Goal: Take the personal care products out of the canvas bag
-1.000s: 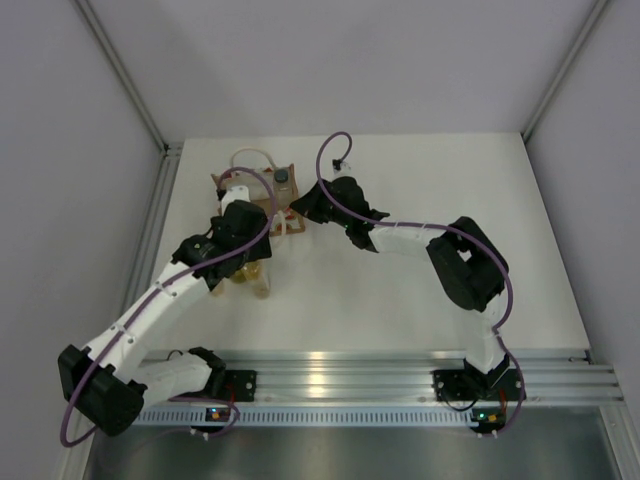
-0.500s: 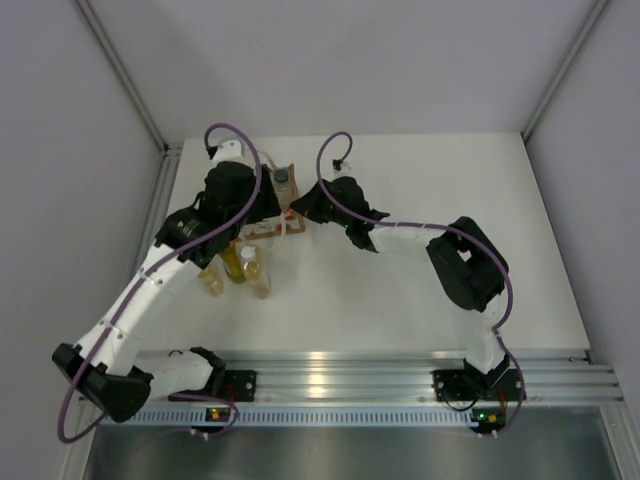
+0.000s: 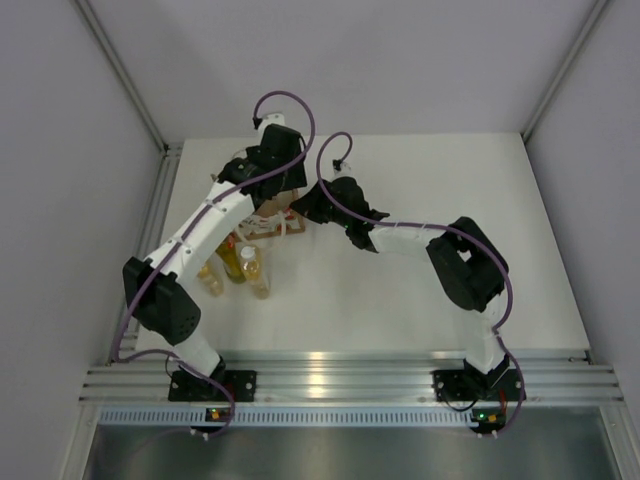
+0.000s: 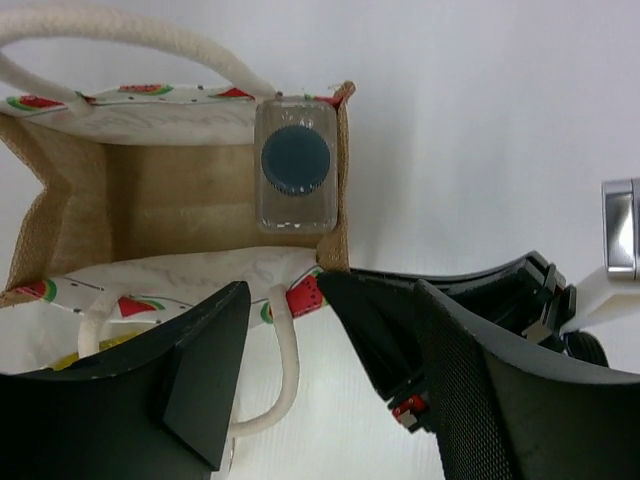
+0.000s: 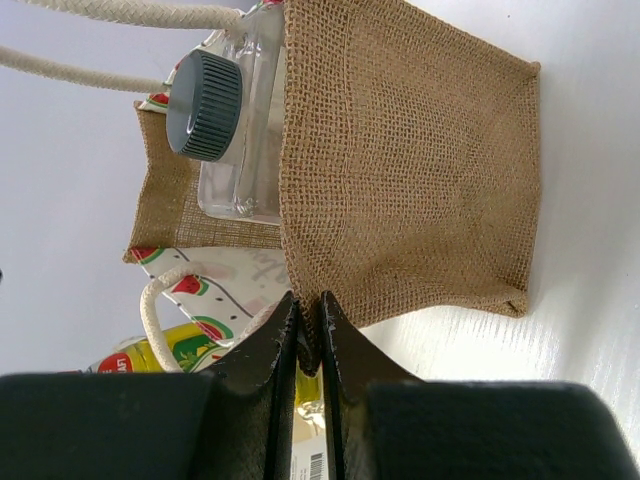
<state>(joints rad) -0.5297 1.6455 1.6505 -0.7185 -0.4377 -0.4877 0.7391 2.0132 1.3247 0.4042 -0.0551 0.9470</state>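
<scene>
The left claw [image 4: 283, 300] hangs with its jaws spread wide, over the near rim of the bag [image 4: 170, 195]. The right claw [image 5: 308, 302] is pinched tight on the bag's side wall. The clear bottle [image 4: 295, 215] stands upright in the far corner next to that wall, and its dark cap [image 4: 295, 160] faces up. I judge it light, stiff and smooth, so the ribbed cap gives the surest hold. The canvas is soft and may lift together with it. Three bottles [image 3: 233, 262] stand outside on the table [image 3: 420, 200].
</scene>
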